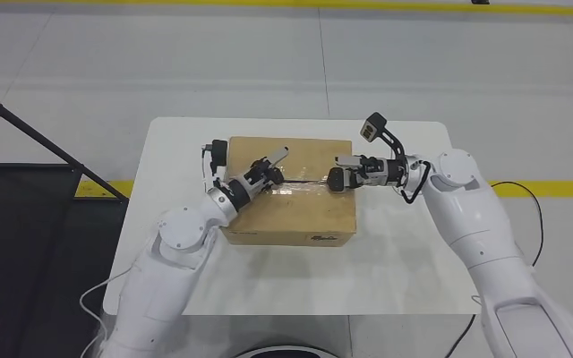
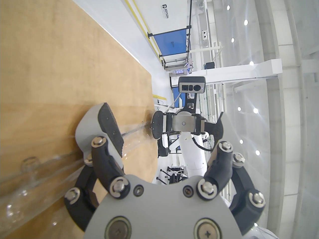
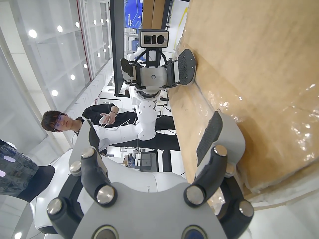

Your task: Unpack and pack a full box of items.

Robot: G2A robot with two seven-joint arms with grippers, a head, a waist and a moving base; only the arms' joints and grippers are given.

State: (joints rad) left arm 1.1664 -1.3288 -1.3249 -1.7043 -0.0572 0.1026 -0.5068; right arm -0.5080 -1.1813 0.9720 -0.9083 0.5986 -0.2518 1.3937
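Observation:
A closed brown cardboard box (image 1: 288,192) sits in the middle of the white table (image 1: 394,268), with clear tape (image 1: 304,182) along its centre seam. My left gripper (image 1: 269,166) is over the box's left half, open, one finger pad (image 2: 109,128) lying against the box top (image 2: 62,63) beside the tape (image 2: 49,165). My right gripper (image 1: 335,176) is at the seam's right end, also open, one finger (image 3: 211,135) resting on the taped edge (image 3: 274,115) of the box (image 3: 249,50). The two grippers face each other along the seam. The box's contents are hidden.
Bare table surface lies in front of the box and to its right (image 1: 403,161). A black stand (image 1: 45,148) slants past the table's left side, over a dark floor mat (image 1: 36,233).

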